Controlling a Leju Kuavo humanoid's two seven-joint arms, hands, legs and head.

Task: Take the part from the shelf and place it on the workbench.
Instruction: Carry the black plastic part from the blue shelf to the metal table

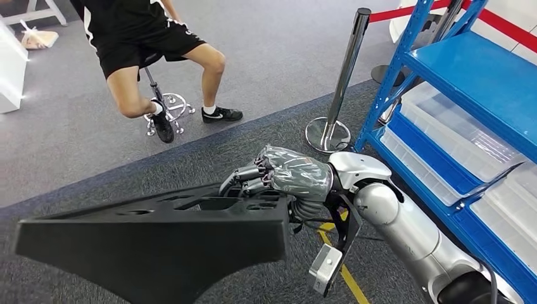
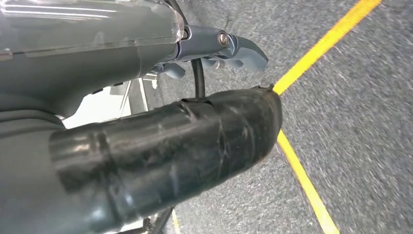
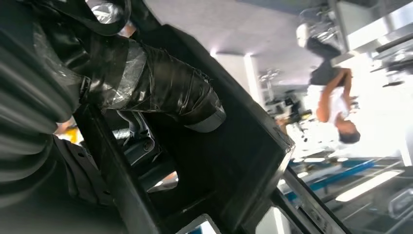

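Observation:
In the head view my right hand [image 1: 288,176] grips the near end of a large black plastic part [image 1: 158,244], a long flat-topped piece with recesses, held out over the grey carpet to the left of the blue shelf [image 1: 472,79]. In the right wrist view the taped thumb [image 3: 170,95] presses on the part's smooth black wall [image 3: 238,161]. In the left wrist view my left hand [image 2: 97,53] hangs over the carpet. Its black thumb [image 2: 160,146] and grey fingers [image 2: 238,48] stand apart, with nothing between them.
Clear plastic bins [image 1: 456,130] sit on the shelf's lower levels. A chrome stanchion [image 1: 339,82] stands by the shelf corner. A person [image 1: 142,38] sits on a stool further off. Yellow floor lines [image 2: 311,48] cross the carpet.

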